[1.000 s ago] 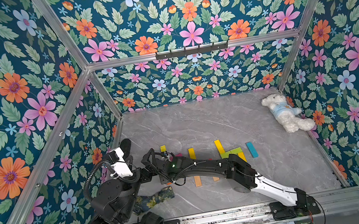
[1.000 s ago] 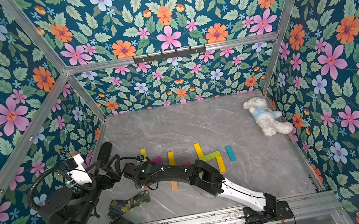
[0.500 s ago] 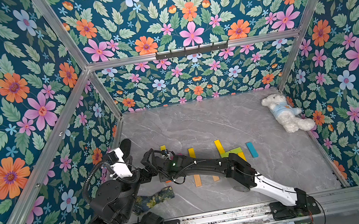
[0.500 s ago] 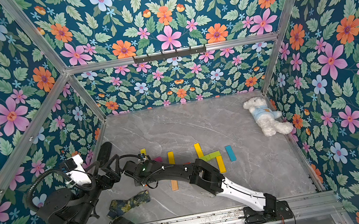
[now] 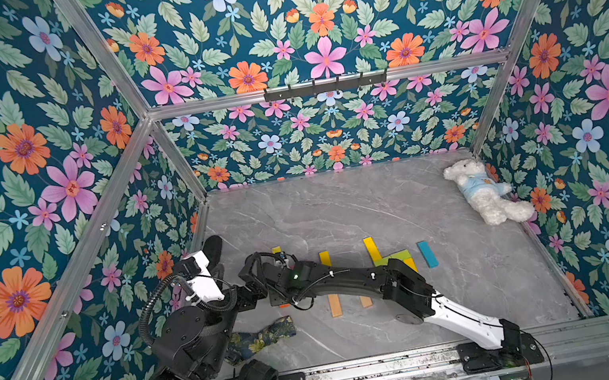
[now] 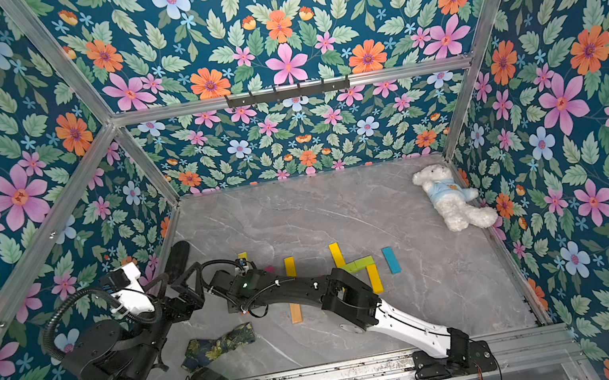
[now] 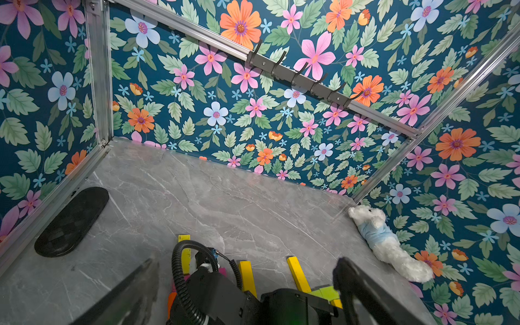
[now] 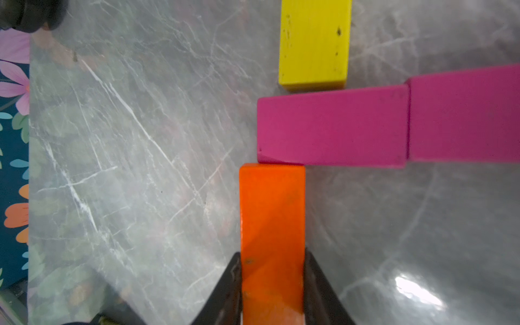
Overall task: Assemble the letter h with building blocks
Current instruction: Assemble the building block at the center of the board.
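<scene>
**Orange block set against the magenta bar**

Both right fingers [image 8: 316, 289] press on the long sides of the orange block [image 8: 271, 225] at the bottom centre of the wrist frame, pinching it with no gap showing on either side. The block seems to lie flat on the worktop [image 8: 126, 168]. Its far end butts against the lower edge of a magenta block [image 8: 332, 126], close to that block's left end. A second magenta block [image 8: 464, 118] carries the line on toward the right edge. A yellow block [image 8: 313, 42] ends just above the pair, at the top of the frame.

In both top views the right arm [image 5: 350, 275] has kept its place over the lower left of the worktop through the last second. The carry therefore looks finished and the block placed, probably as a leg of the h. Letting go and lifting straight off would come next, and a sideways drag could skew the joint.

At the bottom of their own wrist frame the left fingers [image 7: 354, 278] stand spread wide, holding nothing. Near the middle of the worktop the spare blocks [image 5: 427, 254] in yellow, lime and blue lie well apart from the bear [image 5: 483, 190].
</scene>
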